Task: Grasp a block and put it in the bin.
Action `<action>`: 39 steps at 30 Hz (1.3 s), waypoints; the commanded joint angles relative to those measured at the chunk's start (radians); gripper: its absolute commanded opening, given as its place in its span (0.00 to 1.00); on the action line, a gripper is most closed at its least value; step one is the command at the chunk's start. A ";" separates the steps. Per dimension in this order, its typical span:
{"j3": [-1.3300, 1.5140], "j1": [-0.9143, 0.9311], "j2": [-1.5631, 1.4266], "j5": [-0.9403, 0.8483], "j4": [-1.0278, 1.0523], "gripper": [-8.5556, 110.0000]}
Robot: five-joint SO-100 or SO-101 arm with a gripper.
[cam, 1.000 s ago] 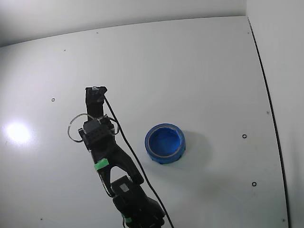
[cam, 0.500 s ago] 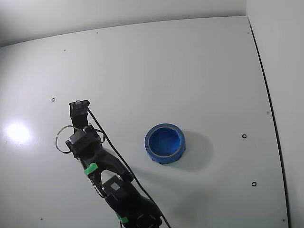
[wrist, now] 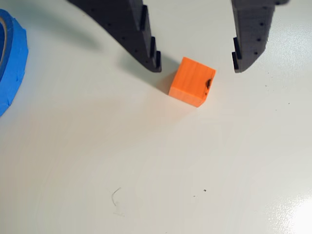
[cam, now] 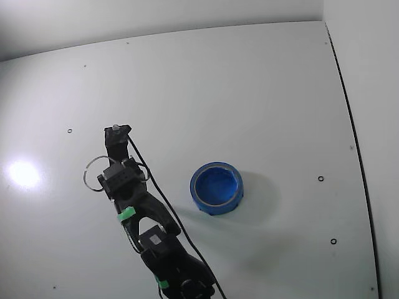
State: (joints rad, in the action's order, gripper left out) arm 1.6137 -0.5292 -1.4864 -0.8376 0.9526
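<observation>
Jaws are part open w/ the block sitting on the counter just below the gap, touching neither finger. It reads orange in the wrist view. Bin rim clips the left edge there, well apart from the block. Fixed view: can't see the block at all, arm covers it. Bin sits right of the arm, tons of bare counter all around.

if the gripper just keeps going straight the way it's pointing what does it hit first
Probably the block: the open gripper points down at the table with the orange cube between its fingertips. Depth is unclear; it might touch the table first.
</observation>
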 commanded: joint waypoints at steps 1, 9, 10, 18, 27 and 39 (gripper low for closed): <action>-0.072 0.006 -0.029 -0.011 -0.008 0.25; -0.087 0.003 -0.026 -0.009 -0.009 0.25; -0.087 0.003 -0.026 -0.009 -0.009 0.25; -0.089 0.003 0.028 -0.009 -0.011 0.25; -0.089 0.003 0.143 -0.009 -0.011 0.25; -0.078 0.003 0.146 -0.011 -0.011 0.06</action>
State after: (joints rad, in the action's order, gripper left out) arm 1.5662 -0.5262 -1.3330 -0.8406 0.9526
